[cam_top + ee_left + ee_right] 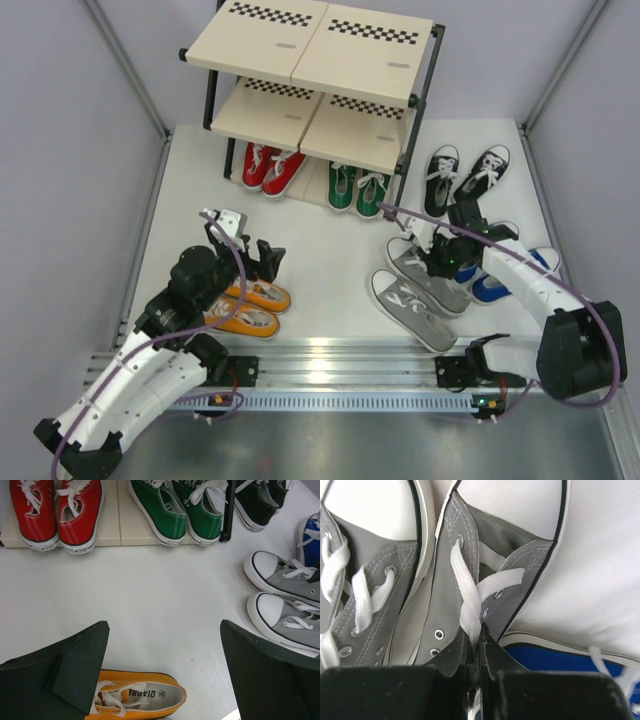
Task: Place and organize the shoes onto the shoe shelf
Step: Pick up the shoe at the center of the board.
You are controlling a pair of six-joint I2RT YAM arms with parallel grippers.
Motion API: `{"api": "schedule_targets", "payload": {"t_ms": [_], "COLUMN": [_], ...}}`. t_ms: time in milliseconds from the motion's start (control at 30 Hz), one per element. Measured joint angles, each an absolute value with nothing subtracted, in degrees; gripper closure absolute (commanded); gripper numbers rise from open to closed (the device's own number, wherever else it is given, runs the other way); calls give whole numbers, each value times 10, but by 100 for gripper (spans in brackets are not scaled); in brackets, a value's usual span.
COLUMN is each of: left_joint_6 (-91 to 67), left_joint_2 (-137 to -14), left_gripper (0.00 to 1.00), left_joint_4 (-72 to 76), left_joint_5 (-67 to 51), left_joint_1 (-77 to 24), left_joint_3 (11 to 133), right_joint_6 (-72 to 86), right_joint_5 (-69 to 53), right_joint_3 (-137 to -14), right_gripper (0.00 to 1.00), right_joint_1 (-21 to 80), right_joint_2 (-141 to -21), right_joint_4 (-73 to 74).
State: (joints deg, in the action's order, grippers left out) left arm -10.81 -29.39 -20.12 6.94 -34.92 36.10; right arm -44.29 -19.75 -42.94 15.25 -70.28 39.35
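Grey sneaker (440, 610) sits on desk (330, 240), front-right of shoe shelf (310, 60). I've got my right hand (480, 630) clamped on its lace edge. Blue pair (490, 288) just beside it. Red pair (268, 168) & green pair (357, 188) on bottom tier. Left hand (164, 630) is spread wide above orange pair (248, 308), not touching.
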Motion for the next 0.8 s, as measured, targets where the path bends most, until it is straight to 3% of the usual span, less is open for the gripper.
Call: {"api": "schedule_targets", "payload": {"t_ms": [167,467,800], "left_joint_6": [-146,-361,-498], "left_joint_2": [-303,-426,-550], "left_gripper": [2,2,2], "left_joint_4": [-177,45,139], "left_joint_5": [5,-139,-101], "left_joint_1": [-349,-354,-461], "left_joint_3": [356,278,301], "right_joint_6": [-436,-487,-501], "right_joint_5": [-228,-396,-460], "right_joint_3": [-502,-605,-604], "right_gripper": [100,100,100], "right_joint_1": [152,173,241], "right_joint_2": [-674,-650,-661], "right_joint_4": [433,515,550]}}
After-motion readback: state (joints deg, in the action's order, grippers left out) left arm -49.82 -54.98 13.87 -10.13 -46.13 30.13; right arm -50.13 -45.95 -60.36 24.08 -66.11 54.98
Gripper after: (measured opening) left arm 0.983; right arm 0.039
